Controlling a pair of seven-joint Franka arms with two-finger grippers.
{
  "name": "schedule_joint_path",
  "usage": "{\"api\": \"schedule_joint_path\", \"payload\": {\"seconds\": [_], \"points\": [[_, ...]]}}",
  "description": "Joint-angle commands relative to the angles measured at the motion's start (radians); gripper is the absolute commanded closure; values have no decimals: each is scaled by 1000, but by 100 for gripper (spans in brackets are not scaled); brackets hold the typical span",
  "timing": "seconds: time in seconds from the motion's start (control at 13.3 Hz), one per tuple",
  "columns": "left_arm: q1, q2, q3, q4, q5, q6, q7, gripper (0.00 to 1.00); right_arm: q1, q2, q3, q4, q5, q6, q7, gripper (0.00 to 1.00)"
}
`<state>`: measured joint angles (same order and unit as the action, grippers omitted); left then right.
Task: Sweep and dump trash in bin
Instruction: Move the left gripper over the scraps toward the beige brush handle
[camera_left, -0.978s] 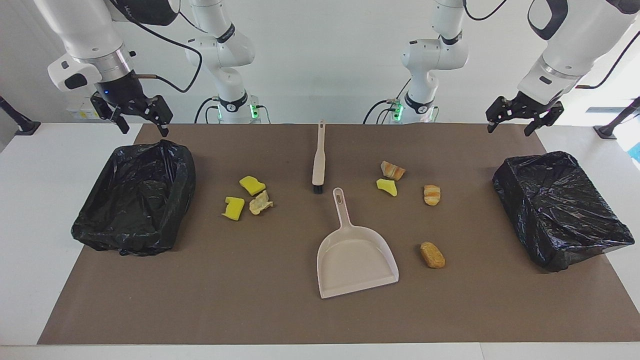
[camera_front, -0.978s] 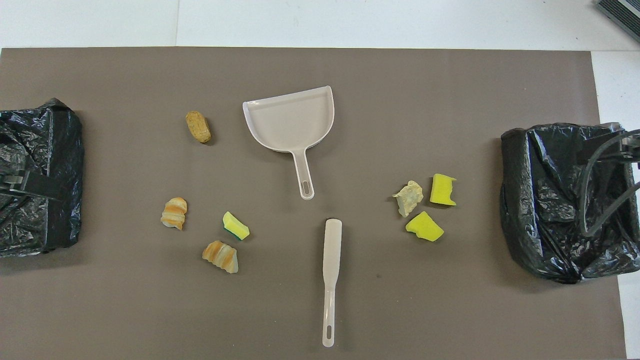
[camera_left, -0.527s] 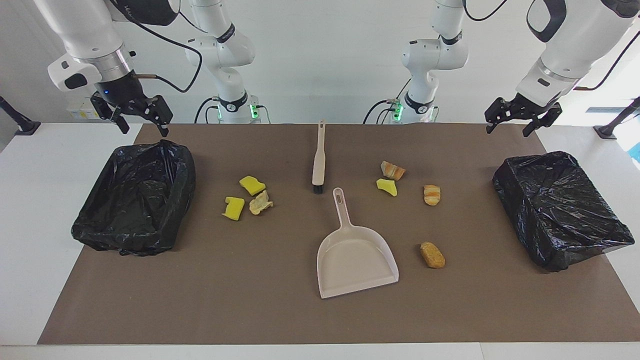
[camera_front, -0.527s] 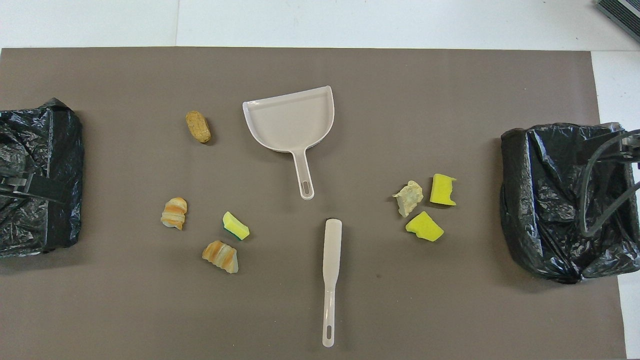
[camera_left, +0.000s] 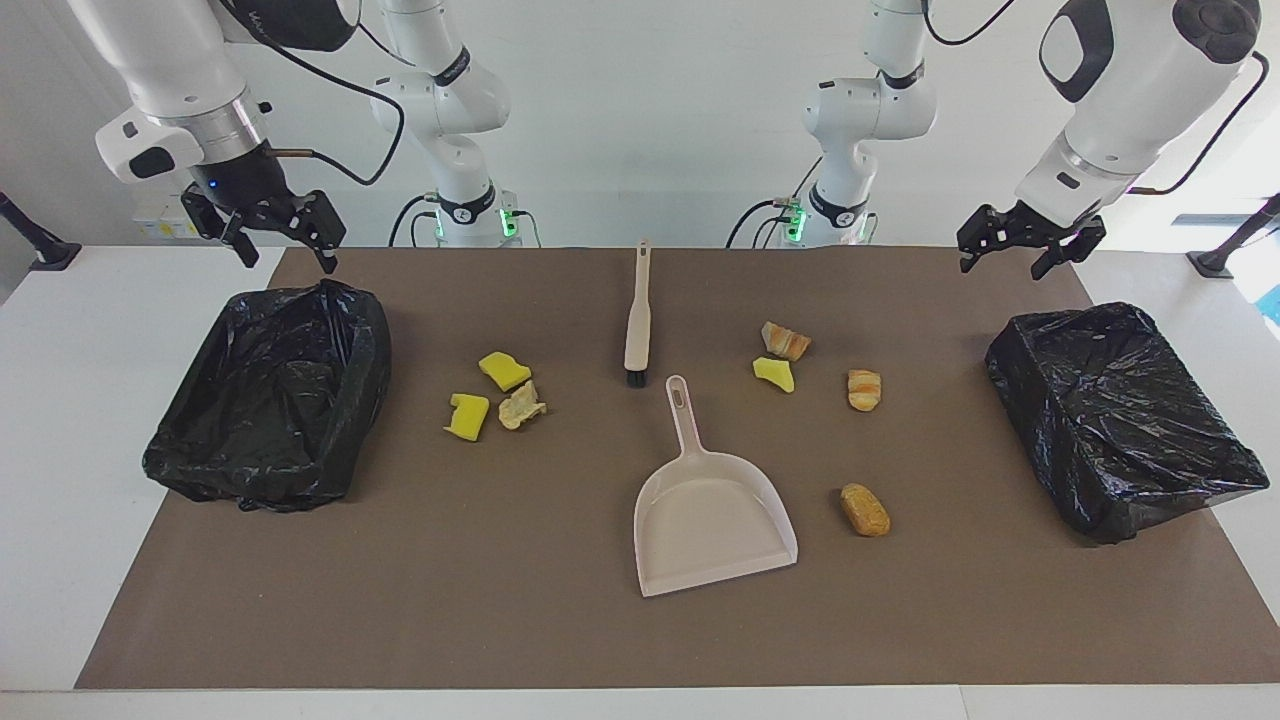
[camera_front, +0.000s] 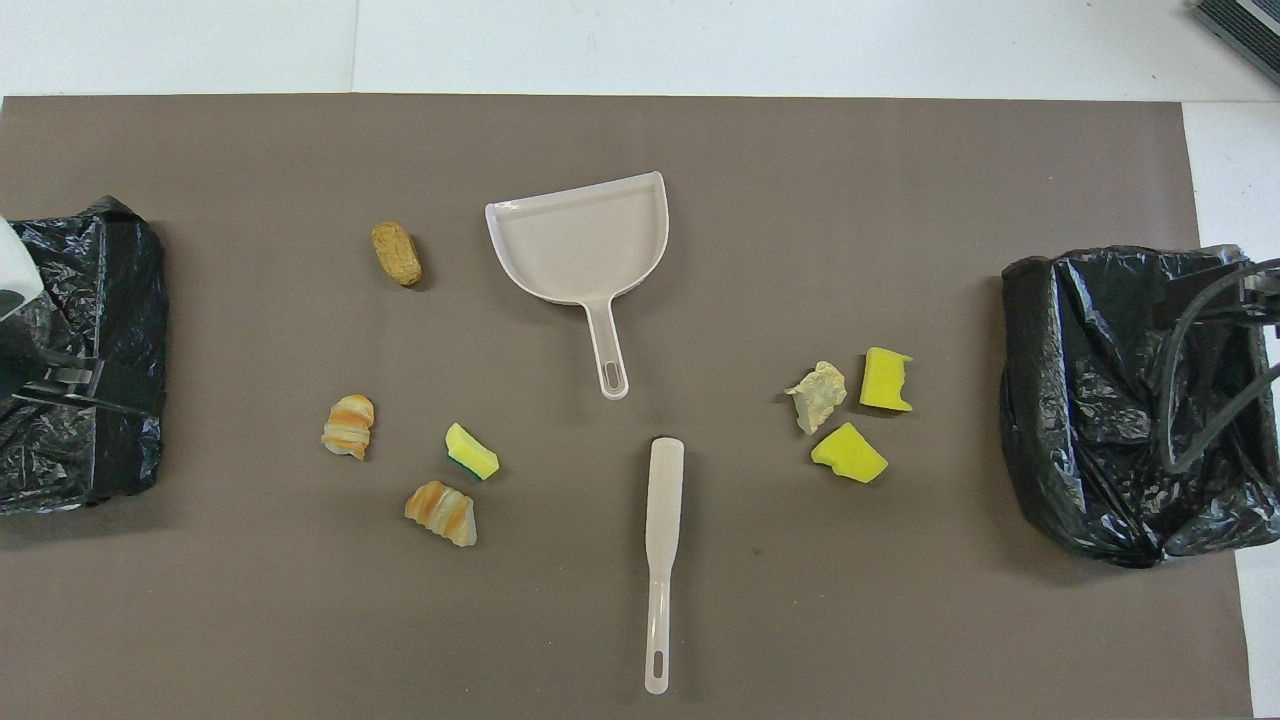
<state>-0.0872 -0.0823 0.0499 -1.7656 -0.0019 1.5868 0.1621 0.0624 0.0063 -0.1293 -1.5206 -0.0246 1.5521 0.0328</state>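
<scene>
The right gripper (camera_left: 287, 256) is hanging released and empty above a black-bagged bin (camera_left: 365, 340) at the right arm's end. The left gripper (camera_left: 1003, 264) is hanging the same way, fingers apart and holding nothing, above the second bin (camera_left: 1012, 362) at the left arm's end.

Nothing is being swept yet, so the step in hand is looking like fetching the tools. The brush (camera_left: 636, 325) is lying nearest the robots, mid-table, handle pointing toward them and bristles pointing away. A grip on the slim handle, well clear of the bristles, is probably serving best. The dustpan (camera_left: 712, 515) is lying farther out, its handle reaching toward the brush and its open mouth facing away. Whichever arm is taking it should be pinching the handle and turning the mouth toward the scraps.

The trash (camera_left: 504, 370) is sitting on the mat in two clusters. Two yellow sponges and a pale lump are lying between the brush and the bin. A sponge and two bread pieces are lying toward the second bin, and a brown lump (camera_left: 865, 509) is sitting alone beside the pan, farthest out. The pieces look light and are likely to tumble, so short strokes into a pan pressed flat are advisable.

The brown mat is covering most of a white table (camera_left: 60, 420). A plain white wall is standing at the robots' backs.
</scene>
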Motion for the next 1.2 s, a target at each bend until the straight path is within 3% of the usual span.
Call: {"api": "schedule_joint_path", "payload": {"seconds": [0.0,0.45,1.13], "points": [[-35,-65,-1,-116,-21,99,1,0,0,-23,-1,-24,12,6,-2,0],[-187,-102,-1,-291,-27,298,-84,0,0,-23,-1,-24,12,6,-2,0],[-414,-79,-1,-429,-27,514,-349,0,0,-23,-1,-24,12,6,-2,0]]}}
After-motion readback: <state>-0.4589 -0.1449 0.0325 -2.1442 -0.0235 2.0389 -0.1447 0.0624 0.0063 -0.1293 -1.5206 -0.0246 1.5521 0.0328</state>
